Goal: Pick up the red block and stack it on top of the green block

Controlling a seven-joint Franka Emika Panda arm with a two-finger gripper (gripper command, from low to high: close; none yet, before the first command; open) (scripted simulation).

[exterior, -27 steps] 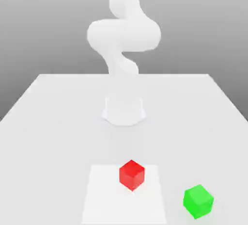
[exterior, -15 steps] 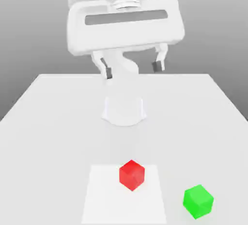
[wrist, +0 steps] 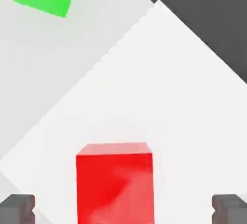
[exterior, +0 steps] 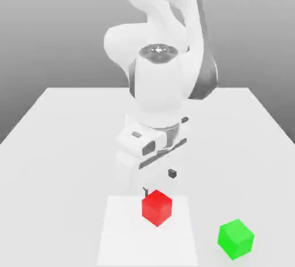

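Red block (exterior: 157, 208) on the bright white square (exterior: 147, 243) of a pale tabletop (exterior: 69, 162), green block (exterior: 235, 239) beyond the square, gripper (exterior: 159, 183) spread wide just above the square, plain grey backdrop (exterior: 52, 30) behind it.

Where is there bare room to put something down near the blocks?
In the exterior view, the white square is bare in front of the red block. Another bare strip lies between that square and the green block. It's crowded just behind the red block, where the gripper hangs.
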